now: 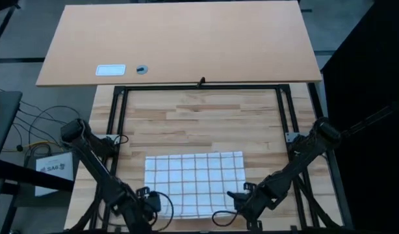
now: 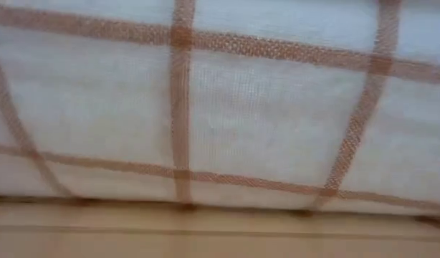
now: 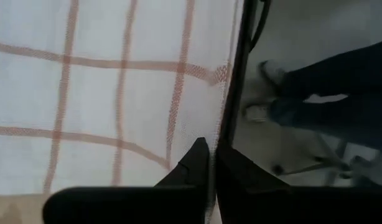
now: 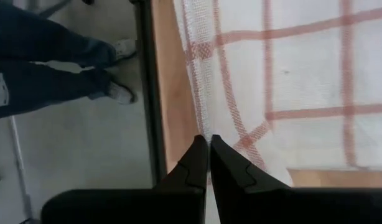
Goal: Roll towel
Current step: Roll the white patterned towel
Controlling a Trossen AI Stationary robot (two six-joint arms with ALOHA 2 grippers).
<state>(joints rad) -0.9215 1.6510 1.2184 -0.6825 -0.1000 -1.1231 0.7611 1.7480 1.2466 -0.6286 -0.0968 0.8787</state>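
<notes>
The towel (image 1: pixel 194 182) lies spread on the wooden table (image 1: pixel 206 120), in the near half between the two arms, and in the view from above it looks flat, with no turn of a roll in it, so the rolling itself seems not yet begun. Both grippers are raised above the table at its near edge: the left gripper (image 3: pixel 211 163) at the near left corner and the right gripper (image 4: pixel 209 152) at the near right corner. Each has its fingers pressed together with the cloth's edge running right into the seam between them, so each appears pinched on the towel's hem, though how much cloth is caught is hard to tell. What is left, by my judgement, is nearly everything: turning this lifted edge over and rolling it toward the far side. Beyond the work surface stands a lighter board (image 1: pixel 180 39) carrying a small white card (image 1: pixel 110 70) and a small round thing (image 1: pixel 141 69), well apart from the towel. A person's legs (image 4: pixel 48 56) stand on the floor just beyond the table's near edge. Nothing lies on the bare wood ahead of the cloth.
</notes>
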